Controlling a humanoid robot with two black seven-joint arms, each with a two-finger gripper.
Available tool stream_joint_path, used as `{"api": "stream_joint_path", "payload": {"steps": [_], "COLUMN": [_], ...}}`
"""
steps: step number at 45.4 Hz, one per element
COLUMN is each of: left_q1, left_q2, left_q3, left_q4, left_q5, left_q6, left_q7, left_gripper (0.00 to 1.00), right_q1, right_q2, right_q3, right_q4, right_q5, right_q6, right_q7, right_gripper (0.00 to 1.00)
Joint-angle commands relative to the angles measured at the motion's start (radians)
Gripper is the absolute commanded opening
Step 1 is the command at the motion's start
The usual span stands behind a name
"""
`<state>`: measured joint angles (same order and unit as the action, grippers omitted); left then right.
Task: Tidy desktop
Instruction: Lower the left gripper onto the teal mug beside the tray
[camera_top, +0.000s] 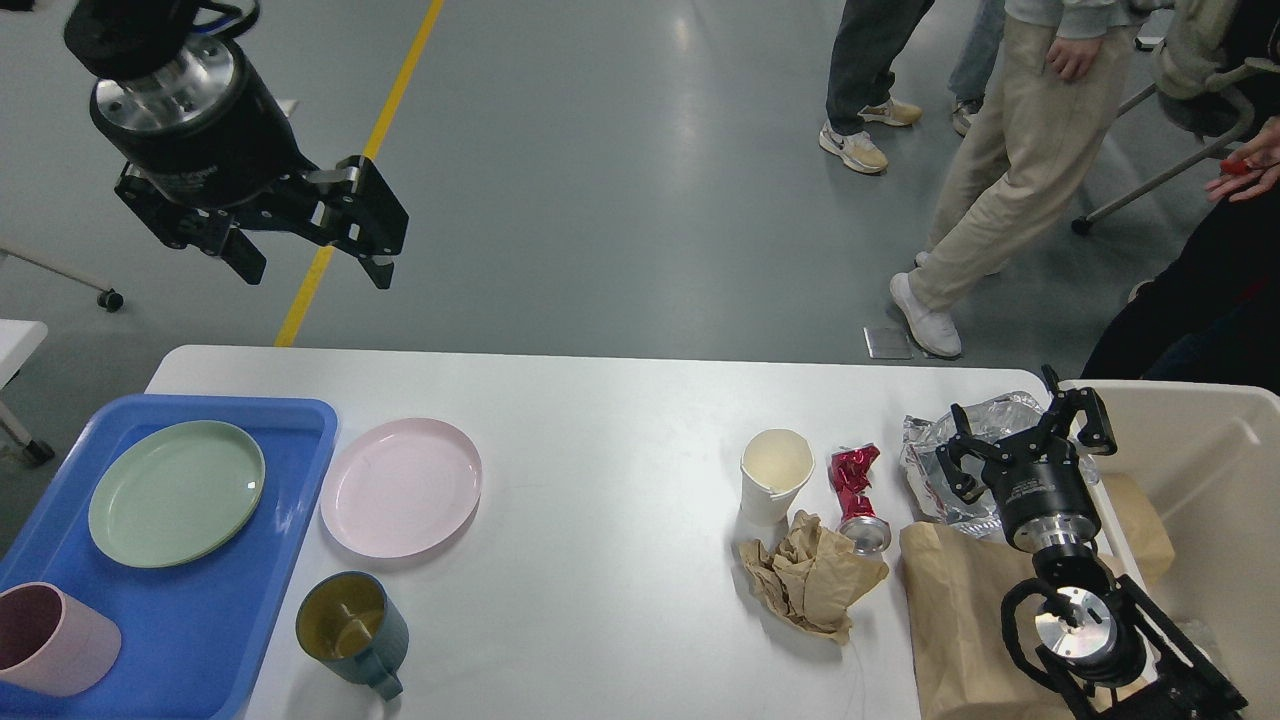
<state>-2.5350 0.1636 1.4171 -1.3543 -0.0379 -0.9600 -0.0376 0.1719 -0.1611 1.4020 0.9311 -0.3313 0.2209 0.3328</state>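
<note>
The white desktop (600, 470) spans the view. On its left a blue tray (210, 620) holds a green plate (176, 492) and a pink cup (50, 640). A pink plate (402, 487) and a dark teal mug (352, 632) sit beside the tray. On the right lie a white paper cup (776, 474), a crushed red can (858, 495), crumpled brown paper (812, 575), a silver foil bag (940, 455) and a brown paper bag (960, 620). My left gripper (312, 268) is open and empty, high above the table's far left edge. My right gripper (1022, 437) is open over the foil bag.
A beige bin (1210, 470) stands at the right edge of the table, with brown paper inside. Several people (1000, 160) stand on the grey floor beyond the far edge. A yellow floor line (350, 190) runs behind the table.
</note>
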Motion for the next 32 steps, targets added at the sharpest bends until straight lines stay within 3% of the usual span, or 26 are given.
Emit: {"api": "stream_joint_path", "payload": {"steps": [1, 14, 32], "left_q1": [-0.096, -0.226, -0.105], "left_q2": [-0.058, -0.047, 0.062], "left_q3": [0.006, 0.129, 0.215], "left_q4": [-0.118, -0.312, -0.322], "left_q5": [-0.039, -0.108, -0.108], "left_q6": [0.0, 0.0, 0.0], "left_q7": [-0.037, -0.186, -0.196], "left_gripper": [0.97, 0.97, 0.97], "right_q1": [0.0, 0.0, 0.0], "right_q2": [0.0, 0.0, 0.0], "right_q3": [0.0, 0.0, 0.0], "right_q4": [0.0, 0.0, 0.0], "right_q5": [0.0, 0.0, 0.0], "right_q6": [0.0, 0.0, 0.0], "right_q7": [0.0, 0.0, 0.0], "right_gripper": [1.0, 1.0, 1.0]}}
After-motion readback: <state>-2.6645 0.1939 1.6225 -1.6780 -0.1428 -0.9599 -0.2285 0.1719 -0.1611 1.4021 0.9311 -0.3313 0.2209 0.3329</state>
